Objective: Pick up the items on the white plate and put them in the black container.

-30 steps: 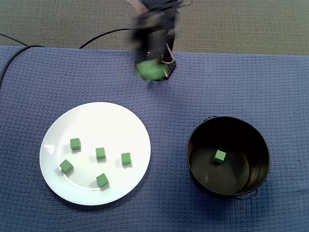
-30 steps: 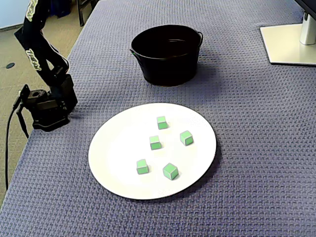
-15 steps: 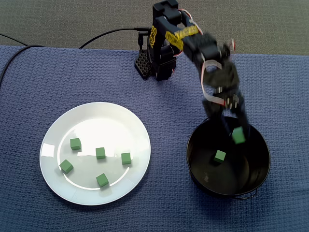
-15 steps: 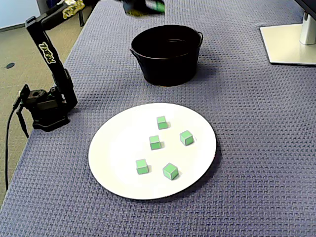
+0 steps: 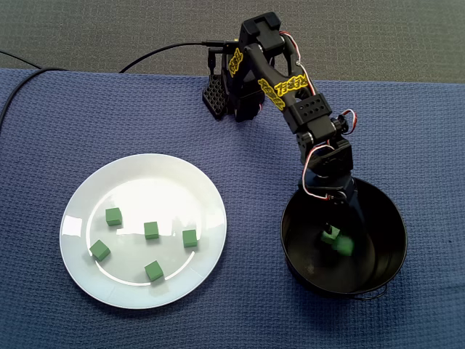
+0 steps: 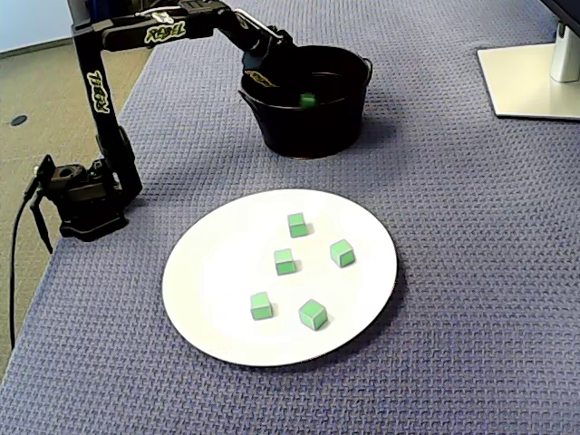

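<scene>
Since half a second ago the arm has dipped, taking the claw (image 5: 336, 227) from rim height down inside the black container (image 5: 383, 227), while nothing on the plate has shifted. Furthest left in a fixed view, the white plate (image 5: 145, 178) lies on the cloth-covered counter (image 5: 65, 109) and holds five green cubes (image 5: 151, 230), all apart from one another and clustered in its lower half. To the right, the arm stretches from its base (image 5: 236, 98) down into the container. There, one cube (image 5: 330, 234) sits on the floor just under the claw, and a blurred green patch (image 5: 344, 246) shows beside it, seemingly the carried cube on its way down. Whether the fingers have parted or are clamped on it I cannot tell; another fixed view only shows a green speck (image 6: 308, 99) near the claw (image 6: 283, 80) inside the container (image 6: 313, 136). I judge this the drop-off step. Next, the claw should lift clear of the rim, swing left over the plate and come down spread around a single cube.
</scene>
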